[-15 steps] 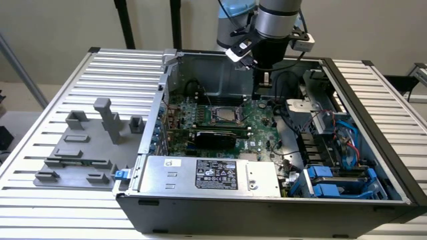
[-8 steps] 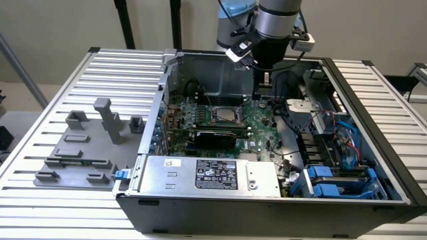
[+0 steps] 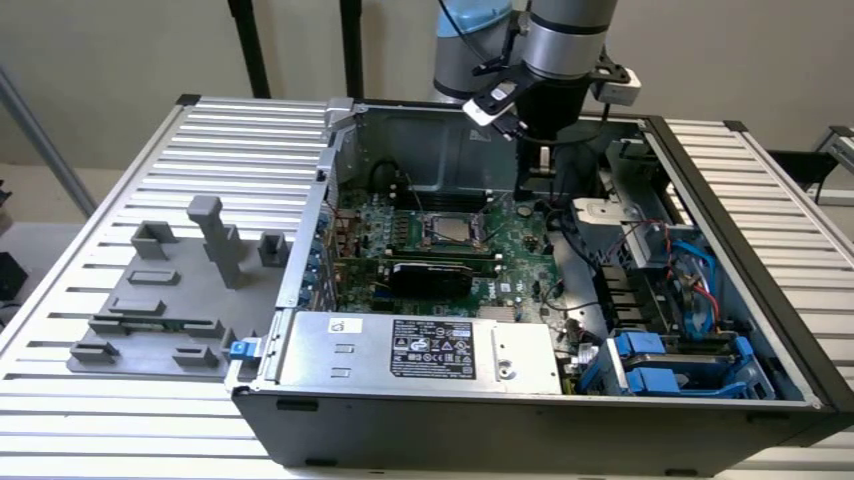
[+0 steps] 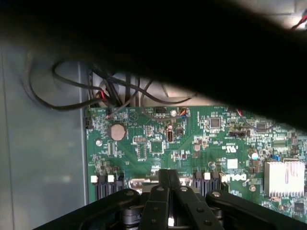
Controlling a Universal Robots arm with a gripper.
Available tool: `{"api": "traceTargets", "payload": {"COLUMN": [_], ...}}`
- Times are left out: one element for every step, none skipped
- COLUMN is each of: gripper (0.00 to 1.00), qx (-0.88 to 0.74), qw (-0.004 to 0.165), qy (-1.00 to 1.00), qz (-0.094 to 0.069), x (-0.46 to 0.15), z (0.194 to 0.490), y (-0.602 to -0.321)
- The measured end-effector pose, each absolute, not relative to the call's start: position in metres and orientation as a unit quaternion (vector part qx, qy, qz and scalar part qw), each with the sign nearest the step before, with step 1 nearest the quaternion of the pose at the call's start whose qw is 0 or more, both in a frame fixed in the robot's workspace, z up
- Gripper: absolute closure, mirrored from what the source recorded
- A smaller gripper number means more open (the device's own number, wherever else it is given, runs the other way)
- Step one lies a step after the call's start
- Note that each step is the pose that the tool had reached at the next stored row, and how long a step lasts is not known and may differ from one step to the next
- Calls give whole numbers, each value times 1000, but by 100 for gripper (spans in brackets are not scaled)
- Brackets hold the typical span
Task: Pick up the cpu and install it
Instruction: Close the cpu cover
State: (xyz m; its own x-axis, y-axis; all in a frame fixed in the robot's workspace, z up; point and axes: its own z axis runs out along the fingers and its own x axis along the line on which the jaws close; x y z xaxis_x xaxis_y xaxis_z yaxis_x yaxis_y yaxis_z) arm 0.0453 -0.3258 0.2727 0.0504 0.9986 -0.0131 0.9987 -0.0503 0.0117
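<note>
Fingers: pressed shut against each other with nothing between them, seen up close in the wrist view; low inside the case in the exterior view
Cpu: flat silvery square lying in the black-framed socket mid-board, apart from the fingers and toward the exterior view's left of them
Arm: reaching down through the open top of the computer case, close to its rear wall
Exterior view gives: slatted table under the case; grey fixture blocks well apart on the exterior view's left; power supply along the near side; blue drive cages at the exterior view's right
Wrist view adds: green motherboard beneath the fingertips; round coin battery; finned silver heatsink; loose black cables looping off the board's edge; bare grey case wall beside the board; dark blurred bulk across the upper frame, too close to identify
Edges: board edge meeting the grey wall just beside the battery; rear wall close behind the arm; drive bay and wiring crowding the exterior view's right
Open room: clear air above the board between socket and rear wall; tighter toward the cables
</note>
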Motion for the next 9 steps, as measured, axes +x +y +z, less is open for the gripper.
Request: {"api": "traceTargets", "payload": {"gripper": [89,89,89,89,89,89,89,89,89], "qx": [725,725,725,725,725,725,725,725,725], "qw": [9,10,10,11,12,13,14,15,16], "qy": [689,689,689,689,689,689,689,689,689], "qz": [0,0,1,1,2,3,4,5,6], "x": [46,46,46,46,46,46,46,46,46], "z": [272,270,269,268,267,266,265,264,263], "y": [-326,-326,-326,-326,-326,-326,-326,-326,-326]}}
